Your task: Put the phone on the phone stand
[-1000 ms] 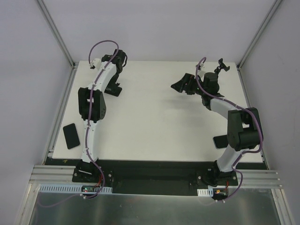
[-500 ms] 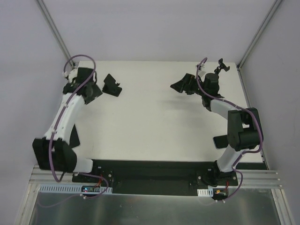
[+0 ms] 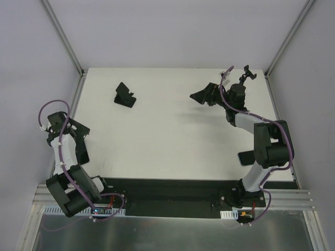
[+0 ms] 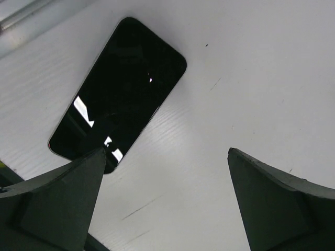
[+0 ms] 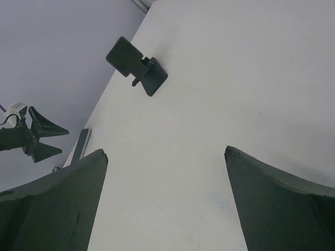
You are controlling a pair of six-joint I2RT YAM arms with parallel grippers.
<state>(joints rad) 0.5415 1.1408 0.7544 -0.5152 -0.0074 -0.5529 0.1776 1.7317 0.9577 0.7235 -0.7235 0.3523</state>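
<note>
Left gripper (image 4: 166, 154): jaws wide, empty, hovering just above phone (image 4: 118, 89) | phone: flat on tabletop (image 4: 251, 78), near-left edge | right gripper (image 3: 205, 95): wide, empty, far-right corner

A white table (image 3: 167, 136) fills the middle of the cell. On its far left part stands a small black folding stand (image 3: 125, 95). It is wedge-shaped, with a flat plate leaning up from a short foot, and it stands alone with bare table on all sides. The table surface carries a few thin dark scratches (image 4: 137, 208). Two aluminium posts (image 3: 63, 37) rise obliquely from the far corners, in front of plain pale grey walls (image 3: 172, 31). Along the near edge of the table lies a black strip (image 3: 172, 189). Nearer than that is an aluminium rail (image 3: 293, 198), and nearest of all a dull metal sheet (image 3: 167, 232).
</note>
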